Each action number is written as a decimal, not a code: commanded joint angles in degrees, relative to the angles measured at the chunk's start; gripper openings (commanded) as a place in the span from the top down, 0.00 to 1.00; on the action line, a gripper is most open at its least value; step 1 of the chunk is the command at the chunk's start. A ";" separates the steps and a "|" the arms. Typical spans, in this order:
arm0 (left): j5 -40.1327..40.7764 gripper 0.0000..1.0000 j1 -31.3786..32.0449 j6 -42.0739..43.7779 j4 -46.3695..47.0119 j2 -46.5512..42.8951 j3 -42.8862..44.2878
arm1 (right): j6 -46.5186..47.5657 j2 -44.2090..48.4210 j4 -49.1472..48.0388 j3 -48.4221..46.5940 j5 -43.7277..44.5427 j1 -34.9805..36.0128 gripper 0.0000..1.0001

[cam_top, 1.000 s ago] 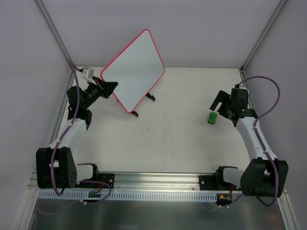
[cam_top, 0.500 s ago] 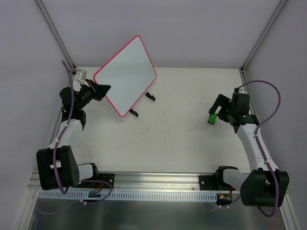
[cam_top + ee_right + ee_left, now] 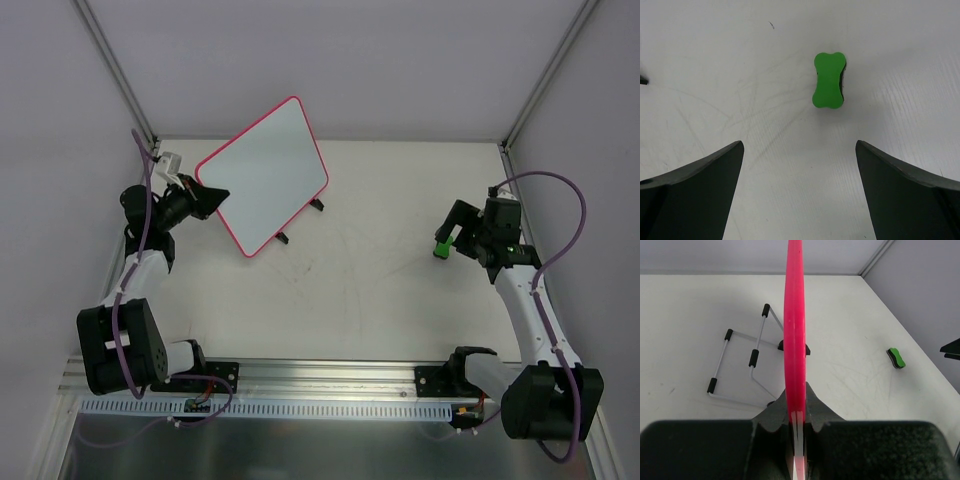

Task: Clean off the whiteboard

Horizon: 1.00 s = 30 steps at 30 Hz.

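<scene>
Whiteboard (image 3: 265,175) is up off the table (image 3: 380,300), tilted and hanging right over the wire stand (image 3: 756,357). Left gripper (image 3: 213,192) has it by the edge, jaws clamped tight on the pink rim, and its face looks plain white. Right gripper (image 3: 799,145) sits well off to the right of the stand, fingers spread wide, with the little green eraser (image 3: 829,80) lying flat just ahead of them, untouched.
</scene>
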<state>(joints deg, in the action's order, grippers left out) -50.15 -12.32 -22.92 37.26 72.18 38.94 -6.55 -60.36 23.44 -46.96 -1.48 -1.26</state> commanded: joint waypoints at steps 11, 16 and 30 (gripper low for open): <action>-6.80 1.00 -2.27 -0.46 13.10 4.45 2.37 | 0.92 1.47 -0.50 1.26 -1.16 0.11 0.01; -6.89 1.00 -2.36 -0.20 13.90 5.77 1.14 | 0.83 1.65 -0.42 1.70 -1.25 0.20 0.01; -6.98 1.00 -2.27 -3.89 21.98 11.75 -2.99 | 0.57 1.91 -0.59 3.01 -0.64 0.11 0.01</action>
<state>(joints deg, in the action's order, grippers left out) -55.00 -14.37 -27.73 52.86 83.94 36.32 -6.55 -60.14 23.44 -44.27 -2.24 -1.26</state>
